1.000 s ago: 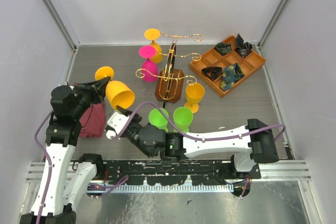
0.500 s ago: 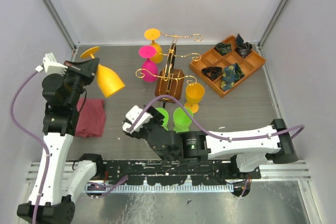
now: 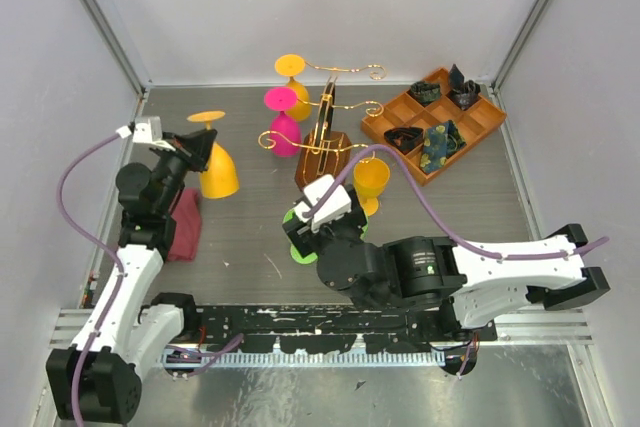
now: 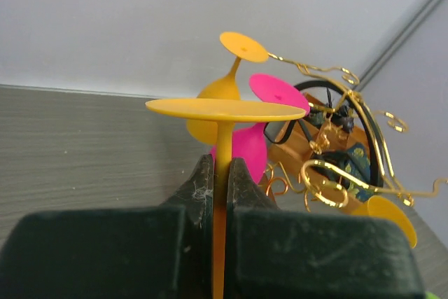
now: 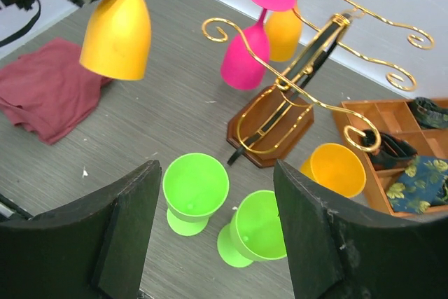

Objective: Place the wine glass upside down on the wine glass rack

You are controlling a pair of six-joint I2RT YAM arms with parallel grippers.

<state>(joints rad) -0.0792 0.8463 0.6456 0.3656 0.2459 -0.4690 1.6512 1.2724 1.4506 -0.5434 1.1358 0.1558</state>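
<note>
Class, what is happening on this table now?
The left arm's tool is shut on the stem of an orange plastic goblet, held upside down in the air left of the gold wire rack. A pink goblet and a second orange goblet already hang there. The right arm's tool is open above two green goblets standing upright.

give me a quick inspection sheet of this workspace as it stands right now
surface: grey wood-grain table, few small pale marks
job's things: orange wine glass, bowl down, held off the table left of the wine glass rack; pink glass and second orange glass hang inverted on it
clutter: green goblets and an orange goblet upright near the rack base; maroon cloth; orange tray holding dark items
pincers: left pincer shut on the glass stem; right pincer open, empty, above the green goblets
cables: left cable and right cable, both purple, loop off the arms
surroundings: pale walls, metal rail at near edge
</note>
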